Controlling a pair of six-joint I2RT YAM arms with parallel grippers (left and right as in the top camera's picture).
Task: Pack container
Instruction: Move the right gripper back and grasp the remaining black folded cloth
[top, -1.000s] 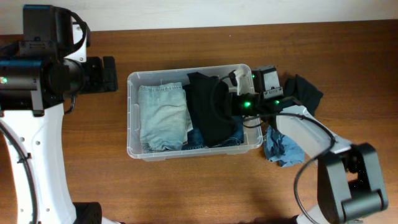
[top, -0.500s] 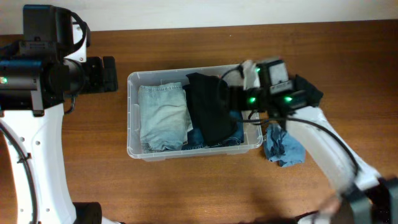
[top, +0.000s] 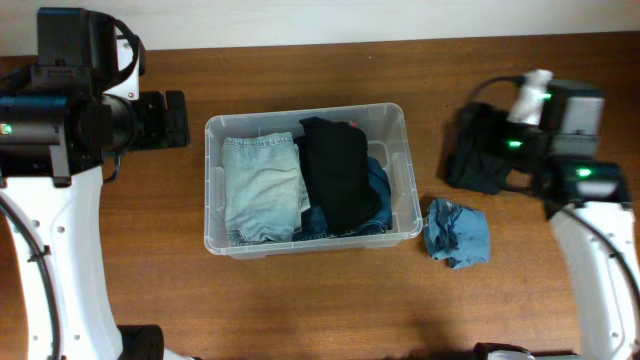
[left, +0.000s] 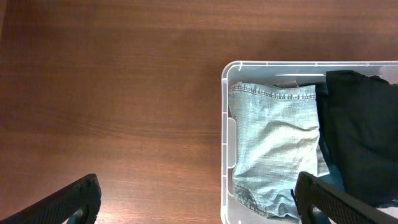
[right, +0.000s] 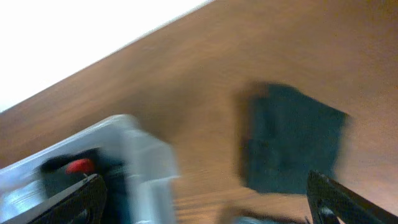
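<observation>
The container (top: 212, 180) is a clear plastic bin at mid-table. It holds folded light-blue jeans (top: 262, 185) on the left, a black garment (top: 340, 180) in the middle and darker denim (top: 380, 195) beneath. My right gripper (top: 478, 150) is open and empty to the right of the bin, over a dark cloth (top: 490, 165) on the table. The right wrist view is blurred, showing that cloth (right: 292, 140) and the bin's corner (right: 146, 162) between the spread jaws of the gripper (right: 208, 208). My left gripper (top: 165, 118) stays open left of the bin, also empty in its wrist view (left: 199, 205).
A crumpled blue cloth (top: 457, 232) lies on the wood table just right of the bin's front corner. The left wrist view shows the bin's left rim (left: 227, 143), the jeans (left: 277, 143) and bare wood to the left. A white wall runs along the table's far edge.
My right gripper has opened, left the black garment in the bin and swung out to the right, over the dark cloth. The left arm has not moved.
</observation>
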